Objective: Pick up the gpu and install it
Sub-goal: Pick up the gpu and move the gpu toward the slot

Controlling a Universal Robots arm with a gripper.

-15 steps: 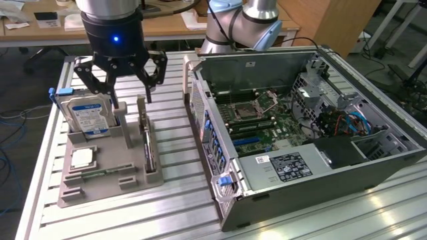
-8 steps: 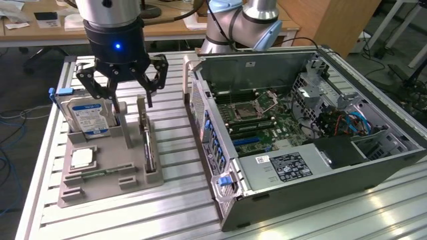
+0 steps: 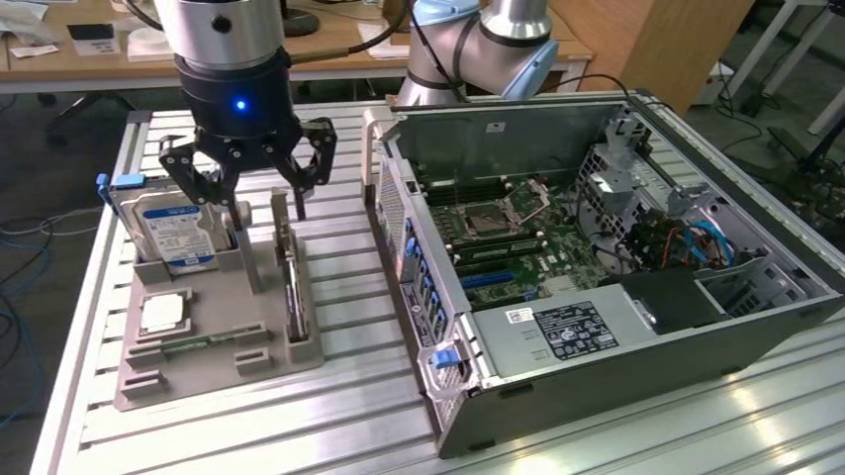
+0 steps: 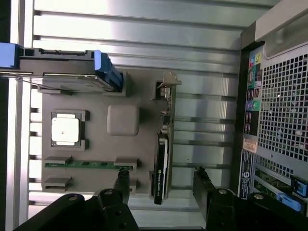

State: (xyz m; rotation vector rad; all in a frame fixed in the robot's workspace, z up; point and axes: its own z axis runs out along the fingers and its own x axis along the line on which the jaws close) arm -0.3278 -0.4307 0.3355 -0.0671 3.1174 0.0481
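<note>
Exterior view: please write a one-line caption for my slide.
Open jaws poised over the thin dark graphics card standing in a grey tray, beside a black computer case.

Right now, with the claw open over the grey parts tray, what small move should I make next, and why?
Probably lower the open claw straight down. In the wrist view the thin dark circuit card with the silvery end bracket stands on edge in the grey tray, lined up between the two fingers, which stand clear of both its faces.
</note>
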